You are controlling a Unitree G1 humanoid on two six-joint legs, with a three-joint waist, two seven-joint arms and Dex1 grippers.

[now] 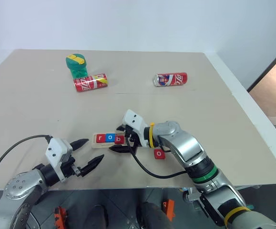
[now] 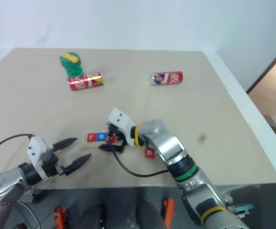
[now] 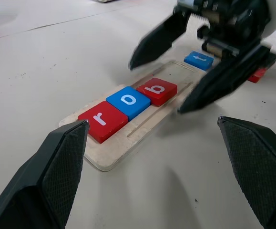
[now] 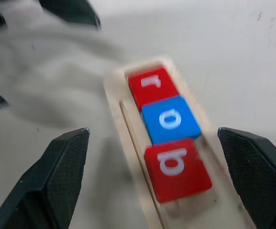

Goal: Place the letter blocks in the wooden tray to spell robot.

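Note:
The wooden tray (image 3: 110, 161) lies on the table in front of me, with three letter blocks in a row from its left end: a red r (image 3: 103, 119), a blue o (image 3: 127, 100) and a red b (image 3: 157, 89). My right gripper (image 1: 121, 143) hovers open just over the b, touching nothing, fingers apart on either side of the tray. A blue t block (image 3: 199, 59) lies just past the tray's far end. A red o block (image 1: 159, 153) lies on the table to the right, beside my right wrist. My left gripper (image 1: 88, 155) stands open and empty to the tray's left.
Two red soda cans (image 1: 90, 82) (image 1: 171, 79) lie on their sides at the back. A green object with yellow stripes (image 1: 76, 65) stands behind the left can. The table's right edge (image 1: 259, 124) runs beside my right arm.

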